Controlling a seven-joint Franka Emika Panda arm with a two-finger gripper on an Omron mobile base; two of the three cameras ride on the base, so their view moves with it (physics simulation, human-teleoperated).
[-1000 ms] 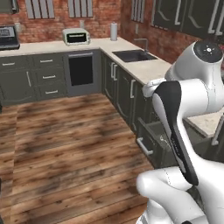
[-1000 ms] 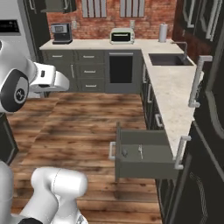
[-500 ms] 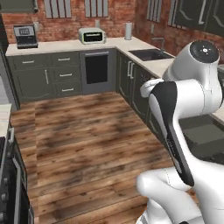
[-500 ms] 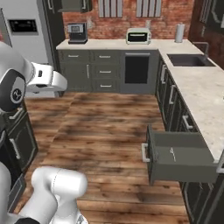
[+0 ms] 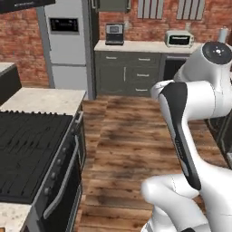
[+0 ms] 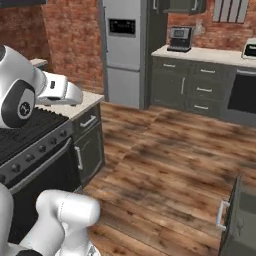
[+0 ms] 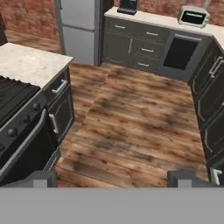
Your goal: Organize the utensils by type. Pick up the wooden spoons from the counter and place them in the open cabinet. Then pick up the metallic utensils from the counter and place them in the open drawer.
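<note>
Hand view: wooden floor, beige counter.

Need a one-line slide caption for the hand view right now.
Open end effector looks down over wooden floor, stove to one side, grey cupboards ahead.

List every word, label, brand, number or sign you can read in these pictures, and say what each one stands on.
No text can be read.
Fridge panel: a dark display with pale marks, too blurred to read.
Coffee machine: no legible brand or label.
Toaster oven: dark front, no legible marking.
Stove knobs: no markings can be made out.
</note>
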